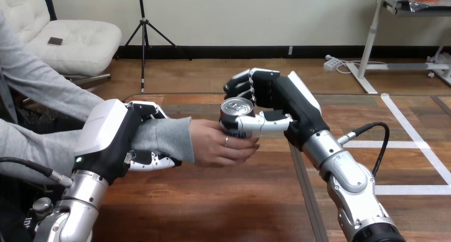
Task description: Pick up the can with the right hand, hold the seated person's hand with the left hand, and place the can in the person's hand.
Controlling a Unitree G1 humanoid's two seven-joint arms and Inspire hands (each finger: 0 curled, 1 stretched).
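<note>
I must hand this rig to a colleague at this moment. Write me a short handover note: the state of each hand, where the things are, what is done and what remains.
Left hand: fingers and thumb curled round the person's wrist, over the grey sleeve, above the table.
Right hand: opening at the can, thumb across its front; the can is upright.
The person's hand is at the can's lower part, fingers curled beneath it; both hands are on the can.
Done: can picked up, wrist held, can brought to the person's hand.
Left: finish opening the right hand to release the can, then probably free the wrist.
</note>
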